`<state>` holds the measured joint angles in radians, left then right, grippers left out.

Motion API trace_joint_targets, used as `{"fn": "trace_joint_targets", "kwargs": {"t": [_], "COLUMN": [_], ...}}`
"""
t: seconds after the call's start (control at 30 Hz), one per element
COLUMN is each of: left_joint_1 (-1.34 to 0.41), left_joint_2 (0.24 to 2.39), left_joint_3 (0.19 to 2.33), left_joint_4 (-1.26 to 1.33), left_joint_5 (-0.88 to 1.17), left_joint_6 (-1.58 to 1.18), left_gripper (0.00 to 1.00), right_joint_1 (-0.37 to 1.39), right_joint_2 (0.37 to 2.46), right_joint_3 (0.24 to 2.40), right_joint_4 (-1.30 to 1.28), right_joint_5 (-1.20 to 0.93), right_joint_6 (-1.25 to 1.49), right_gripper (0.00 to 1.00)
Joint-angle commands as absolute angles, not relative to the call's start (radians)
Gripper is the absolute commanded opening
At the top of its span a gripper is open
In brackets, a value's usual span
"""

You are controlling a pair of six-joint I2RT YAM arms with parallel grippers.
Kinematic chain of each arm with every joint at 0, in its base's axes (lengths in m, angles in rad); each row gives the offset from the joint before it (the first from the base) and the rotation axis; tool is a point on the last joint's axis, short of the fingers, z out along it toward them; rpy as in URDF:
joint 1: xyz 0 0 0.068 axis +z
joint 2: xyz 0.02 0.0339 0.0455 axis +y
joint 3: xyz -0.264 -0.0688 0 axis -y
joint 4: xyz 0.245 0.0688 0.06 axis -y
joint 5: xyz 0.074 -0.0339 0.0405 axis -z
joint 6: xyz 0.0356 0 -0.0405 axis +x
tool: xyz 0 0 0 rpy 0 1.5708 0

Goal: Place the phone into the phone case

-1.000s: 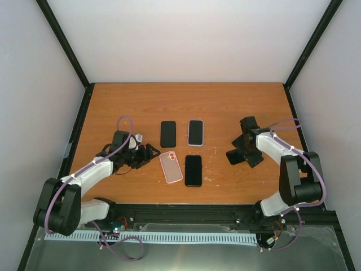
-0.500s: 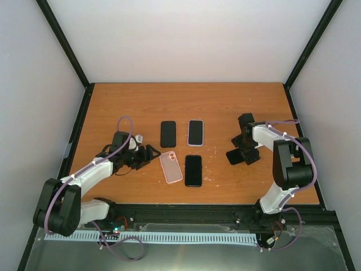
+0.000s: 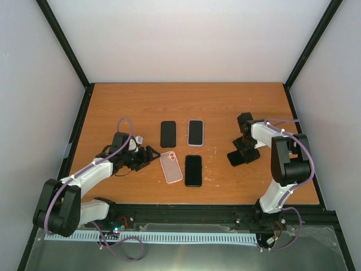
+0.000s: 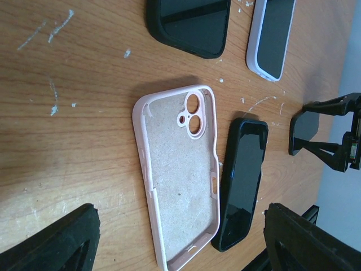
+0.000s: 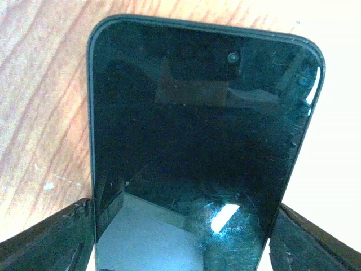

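Right jaws: just tightened, grasping the phone (image 5: 197,141).
Left jaws: released.
Case (image 4: 180,186): ahead of them, empty; we load it next.

A pink case (image 3: 171,167) is being flanked by the left gripper (image 3: 153,153) — jaws spread — and a black phone (image 3: 193,170). Behind them, a dark phone (image 3: 168,134) and a white-edged phone (image 3: 195,132) are lying. A tilted phone (image 3: 232,158) is being gripped by the right gripper (image 3: 241,156).
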<state>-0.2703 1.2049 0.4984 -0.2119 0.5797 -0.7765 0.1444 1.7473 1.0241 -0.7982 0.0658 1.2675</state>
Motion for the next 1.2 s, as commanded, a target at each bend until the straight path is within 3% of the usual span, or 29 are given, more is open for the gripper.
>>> {"fn": "trace_joint_targets", "kwargs": {"t": [0.0,0.5,0.97,1.17], "left_joint_1": [-0.265,-0.265,-0.245,-0.166], "left_joint_2": [1.177,1.174,1.169,1.144], "left_joint_3": [0.525,0.530,0.508,0.468], "left_joint_4": [-0.234,-0.247,-0.172,-0.169], "left_joint_5": [0.566,0.555,0.628,0.690], "left_joint_6": [-0.754,-0.745,-0.774,-0.774], "left_gripper": [0.80,0.80,0.80,0.79], "right_joint_1": [0.136,0.158,0.468,0.588], "right_joint_2": [1.797,1.643,1.350,1.409], "right_joint_3": [0.986,0.871,0.813,0.819], "right_joint_4": [-0.757,-0.673,-0.395,-0.231], "right_joint_5": [0.074,0.012,-0.160,-0.300], "right_joint_6": [1.271,0.993,0.741,0.657], "right_gripper": [0.77,0.63,0.59,0.59]}}
